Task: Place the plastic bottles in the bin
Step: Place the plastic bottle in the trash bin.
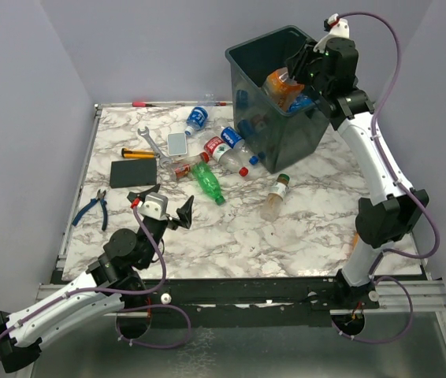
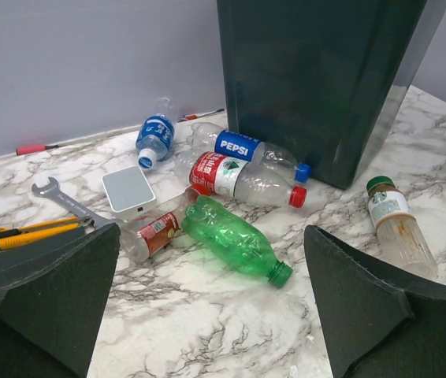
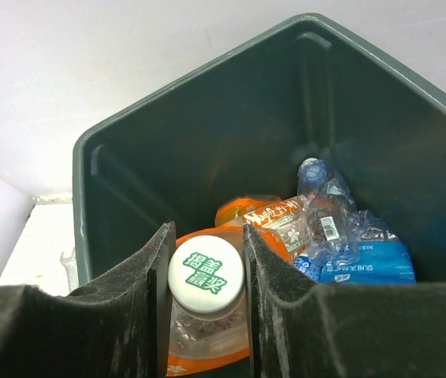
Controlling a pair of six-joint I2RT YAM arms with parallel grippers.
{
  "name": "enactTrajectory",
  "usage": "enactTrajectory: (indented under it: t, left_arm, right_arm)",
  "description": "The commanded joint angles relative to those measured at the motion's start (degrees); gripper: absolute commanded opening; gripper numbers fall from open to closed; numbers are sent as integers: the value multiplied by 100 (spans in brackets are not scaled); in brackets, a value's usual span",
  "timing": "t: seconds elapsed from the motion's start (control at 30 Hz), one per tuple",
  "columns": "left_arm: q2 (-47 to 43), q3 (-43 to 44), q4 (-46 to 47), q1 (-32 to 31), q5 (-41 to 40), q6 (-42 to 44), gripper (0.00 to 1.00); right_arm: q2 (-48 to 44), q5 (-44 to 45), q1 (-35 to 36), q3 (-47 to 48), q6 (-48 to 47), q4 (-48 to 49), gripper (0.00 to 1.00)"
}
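Left gripper [image 1: 162, 206] wide open, holds nothing, well above table [image 1: 302, 236]. Green bottle [image 2: 235, 240] lies just ahead, other bottles [image 2: 243, 179] beside it, near bin [image 1: 264, 49]. Likely light, thin, squashy, rolls easy; grab across middle. Right gripper [image 3: 206, 260] pinches orange bottle [image 1: 280, 85] at neck, above bin.

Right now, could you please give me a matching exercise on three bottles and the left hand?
1 Pepsi bottle
2 green bottle
3 orange bottle
4 left hand

A white cap, clamped above the bin
B open, empty
C blue cap, near the bin's foot
D green cap, lying on the table

Pairs: 1-C, 2-D, 3-A, 4-B
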Motion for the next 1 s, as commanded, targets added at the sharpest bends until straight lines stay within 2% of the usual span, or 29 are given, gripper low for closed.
enactTrajectory:
  t: [0.0, 0.1, 0.23, 0.5, 0.63, 0.73, 0.83, 0.97]
  left_arm:
    - [43, 128, -94, -8, 81, -23, 99]
    - [122, 143, -90, -7, 114, -20, 99]
    - [150, 137, -99, -7, 111, -7, 99]
    - [71, 146, -121, -7, 62, 7, 99]
    - [19, 141, -129, -9, 59, -5, 99]
    - [26, 152, -127, -8, 73, -22, 99]
    - [61, 162, -136, -11, 111, -24, 99]
    - [78, 156, -133, -7, 144, -37, 99]
  right_arm:
    - [202, -260, 151, -203, -365, -1098, 0]
    - [128, 400, 185, -283, -424, -1299, 0]
    - [-679, 1084, 172, -1090, -348, -216, 0]
    - [-1527, 1144, 108, -868, -89, 1189, 0]
    - [-1307, 2188, 107, -268, -695, 1148, 0]
    - [-1026, 2981, 107, -164, -1332, 1112, 0]
    - [-928, 3569, 101, -513, -1674, 1236, 0]
    - [-848, 3641, 91, -972, -1667, 1210, 0]
